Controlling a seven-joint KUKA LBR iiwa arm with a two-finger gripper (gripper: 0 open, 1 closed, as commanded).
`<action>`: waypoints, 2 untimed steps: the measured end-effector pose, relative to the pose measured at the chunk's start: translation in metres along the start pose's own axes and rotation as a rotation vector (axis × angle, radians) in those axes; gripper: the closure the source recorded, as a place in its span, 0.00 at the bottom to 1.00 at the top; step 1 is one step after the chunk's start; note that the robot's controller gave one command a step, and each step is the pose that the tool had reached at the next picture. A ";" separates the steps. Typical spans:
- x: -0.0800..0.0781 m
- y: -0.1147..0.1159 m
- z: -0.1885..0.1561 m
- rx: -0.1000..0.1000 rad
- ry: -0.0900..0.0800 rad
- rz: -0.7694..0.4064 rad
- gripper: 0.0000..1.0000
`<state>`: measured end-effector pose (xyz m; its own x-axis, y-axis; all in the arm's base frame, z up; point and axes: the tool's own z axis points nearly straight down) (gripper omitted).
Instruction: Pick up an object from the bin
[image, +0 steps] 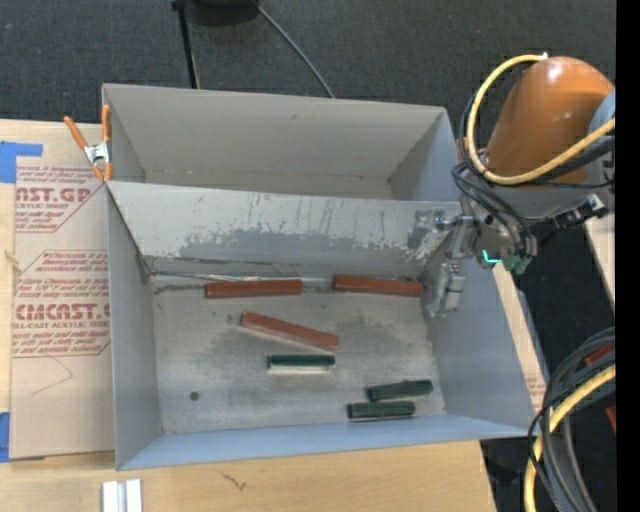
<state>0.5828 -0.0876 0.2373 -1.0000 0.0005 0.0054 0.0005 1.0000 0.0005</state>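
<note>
Arm (545, 120) behind the hand (447, 300), cut off at the right edge.

One camera is looking down on the grey bin (280, 150) from up high. It is leaning a little. So it is seeing more of the inside of the far wall, at the top of the picture, than of the near wall at the bottom. The camera is sitting far enough back that it is taking in the whole bin, with some dark floor (400, 40) behind it and some wooden table (300, 480) in front. The robot arm (545, 110) is sticking in from the right side.
</note>
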 end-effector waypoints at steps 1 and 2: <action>-0.001 0.000 -0.005 0.001 -0.008 -0.001 0.00; 0.021 0.018 0.059 0.002 -0.012 -0.004 0.00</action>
<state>0.5617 -0.0694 0.1784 -1.0000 -0.0037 -0.0062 -0.0037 1.0000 -0.0013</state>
